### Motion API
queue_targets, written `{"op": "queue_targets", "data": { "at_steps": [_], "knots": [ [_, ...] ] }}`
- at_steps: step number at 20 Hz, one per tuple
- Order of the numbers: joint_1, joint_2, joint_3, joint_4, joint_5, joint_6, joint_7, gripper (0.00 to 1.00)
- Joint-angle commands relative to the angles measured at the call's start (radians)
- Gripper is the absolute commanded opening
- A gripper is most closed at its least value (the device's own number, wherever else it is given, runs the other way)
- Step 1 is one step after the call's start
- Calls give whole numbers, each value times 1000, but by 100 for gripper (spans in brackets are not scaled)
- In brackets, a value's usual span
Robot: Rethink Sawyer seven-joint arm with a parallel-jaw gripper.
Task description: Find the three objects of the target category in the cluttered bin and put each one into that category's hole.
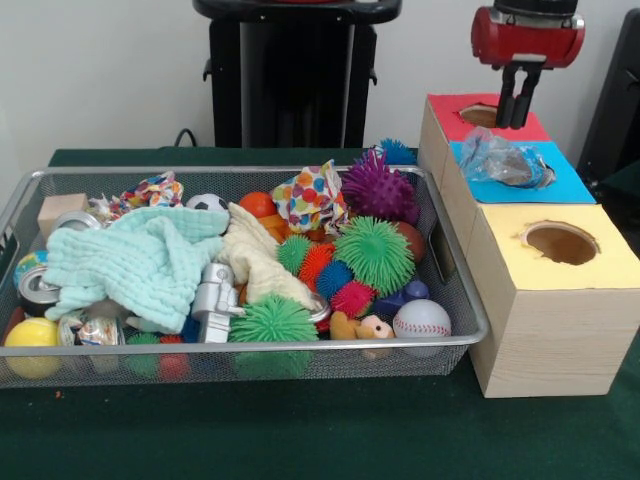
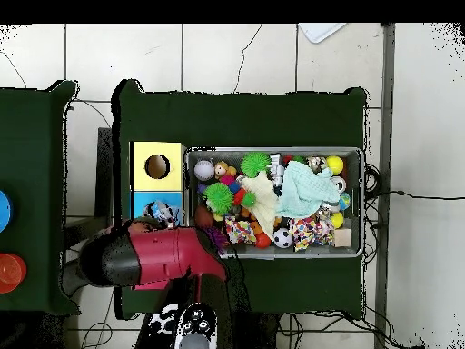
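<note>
My gripper (image 1: 516, 122) hangs over the hole (image 1: 480, 115) in the red-topped box, closed, with nothing between its black fingers (image 1: 504, 100). A crumpled clear plastic wrapper (image 1: 500, 160) lies over the blue-topped box's (image 1: 560, 188) hole. The hole in the yellow-topped box (image 1: 600, 270) is uncovered. From overhead the red arm (image 2: 159, 254) hides the gripper and the red box; the wrapper (image 2: 162, 212) and yellow box (image 2: 141, 154) show. The wire bin (image 1: 455, 290) holds spiky balls in purple (image 1: 378, 188) and green (image 1: 374, 254), a baseball (image 1: 421, 320), cloths and cans.
In the bin also lie a mint cloth (image 1: 140, 260), a cream cloth (image 1: 255, 260), a dotted cloth (image 1: 310, 195), a silver toy robot (image 1: 213, 300), a soccer ball (image 1: 206, 204), a yellow ball (image 1: 32, 333) and a wooden block (image 1: 60, 210). Green cloth (image 1: 300, 430) covers the table.
</note>
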Motion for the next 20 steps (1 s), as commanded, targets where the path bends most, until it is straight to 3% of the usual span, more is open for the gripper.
{"op": "queue_targets", "data": {
  "at_steps": [1, 8, 20],
  "knots": [
    [-24, 68, 71, 80, -28, -97, 128, 0],
    [-26, 108, 77, 97, -13, -188, 142, 0],
    [-46, 158, 106, 97, 4, -261, 156, 0]
  ]
}}
